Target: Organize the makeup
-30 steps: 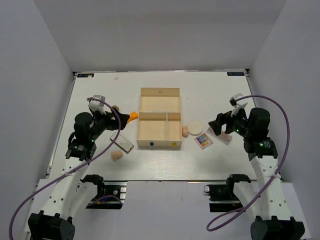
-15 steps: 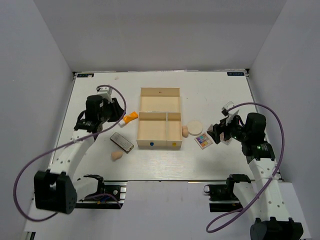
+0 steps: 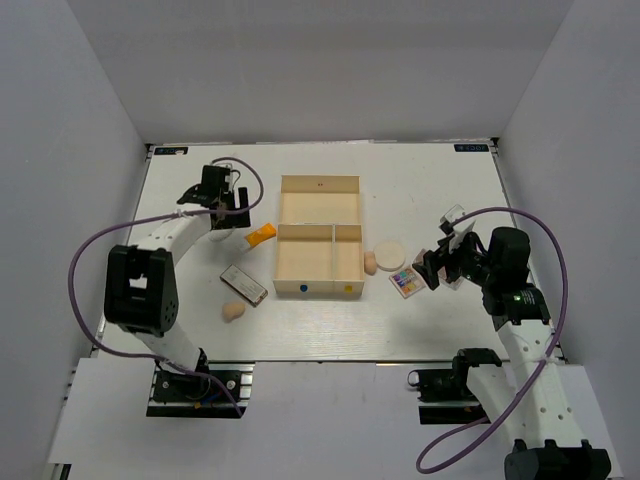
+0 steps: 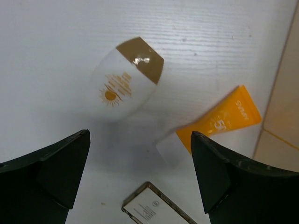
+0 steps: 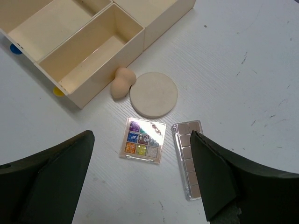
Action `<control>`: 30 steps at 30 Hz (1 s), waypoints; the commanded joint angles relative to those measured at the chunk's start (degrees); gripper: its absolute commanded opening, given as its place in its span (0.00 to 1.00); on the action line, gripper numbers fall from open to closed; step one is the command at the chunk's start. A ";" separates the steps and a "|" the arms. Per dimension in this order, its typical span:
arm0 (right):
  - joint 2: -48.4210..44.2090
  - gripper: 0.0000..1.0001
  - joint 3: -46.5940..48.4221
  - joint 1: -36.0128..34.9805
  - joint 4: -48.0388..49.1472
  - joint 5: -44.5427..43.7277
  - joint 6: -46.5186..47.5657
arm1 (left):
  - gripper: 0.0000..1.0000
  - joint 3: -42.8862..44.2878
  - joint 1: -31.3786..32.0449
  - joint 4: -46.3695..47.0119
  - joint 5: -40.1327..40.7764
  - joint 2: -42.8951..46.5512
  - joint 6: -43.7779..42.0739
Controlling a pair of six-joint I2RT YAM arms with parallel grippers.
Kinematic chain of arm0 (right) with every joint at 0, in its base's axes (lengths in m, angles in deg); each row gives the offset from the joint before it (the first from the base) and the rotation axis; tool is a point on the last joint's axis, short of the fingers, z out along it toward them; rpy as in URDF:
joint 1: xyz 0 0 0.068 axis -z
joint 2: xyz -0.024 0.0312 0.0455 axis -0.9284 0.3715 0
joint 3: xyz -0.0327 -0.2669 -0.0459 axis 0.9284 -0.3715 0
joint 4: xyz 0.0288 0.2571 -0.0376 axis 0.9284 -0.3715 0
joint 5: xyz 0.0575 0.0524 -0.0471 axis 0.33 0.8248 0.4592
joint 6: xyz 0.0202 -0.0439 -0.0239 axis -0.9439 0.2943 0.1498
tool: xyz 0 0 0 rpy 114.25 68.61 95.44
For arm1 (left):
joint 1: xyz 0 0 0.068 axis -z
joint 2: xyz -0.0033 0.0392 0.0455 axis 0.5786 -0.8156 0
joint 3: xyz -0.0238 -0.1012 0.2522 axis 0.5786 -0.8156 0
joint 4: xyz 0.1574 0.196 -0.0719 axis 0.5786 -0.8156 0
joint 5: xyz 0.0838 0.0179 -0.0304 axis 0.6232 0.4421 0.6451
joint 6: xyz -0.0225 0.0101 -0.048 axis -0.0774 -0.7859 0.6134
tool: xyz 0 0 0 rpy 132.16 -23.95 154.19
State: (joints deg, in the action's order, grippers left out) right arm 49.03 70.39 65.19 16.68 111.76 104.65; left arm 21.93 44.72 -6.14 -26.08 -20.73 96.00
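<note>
My left gripper is open and empty, hovering at the left over the white teardrop piece with a brown cap. The orange tube lies just right of it, against the box, and shows in the left wrist view. A flat palette and a beige egg sponge lie nearer the front. My right gripper is open and empty above the multicoloured palette and a brown-toned palette. A round cream puff and a second beige sponge lie beside the box.
The pale wooden three-compartment box stands mid-table, its compartments empty; its right front corner shows in the right wrist view. White walls close in the table on three sides.
My left arm has turned and come down over the teardrop piece. My right gripper has shifted slightly left and down over the palettes.
</note>
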 commanded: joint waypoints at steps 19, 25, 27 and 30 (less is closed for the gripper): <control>-2.46 0.89 1.16 -3.32 1.67 -3.25 -0.88 | 0.98 17.29 -5.58 -7.75 -1.90 -20.25 -8.99; -2.29 0.89 0.98 -3.85 2.19 -4.22 -1.05 | 0.94 18.61 -6.64 -9.51 -7.44 -22.37 -9.16; -2.20 0.89 0.89 -4.20 2.11 -4.48 -1.05 | 0.93 18.52 -6.64 -9.94 -8.24 -22.54 -9.34; -2.46 0.89 0.98 -4.11 2.11 -4.48 -1.23 | 0.83 18.35 -6.64 -10.21 -9.12 -22.90 -9.25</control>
State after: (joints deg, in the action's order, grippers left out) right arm 47.11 70.39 61.36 16.77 107.80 104.15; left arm 39.62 38.05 -14.51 -32.44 -43.09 87.39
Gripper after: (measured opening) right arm 0.889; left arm 0.841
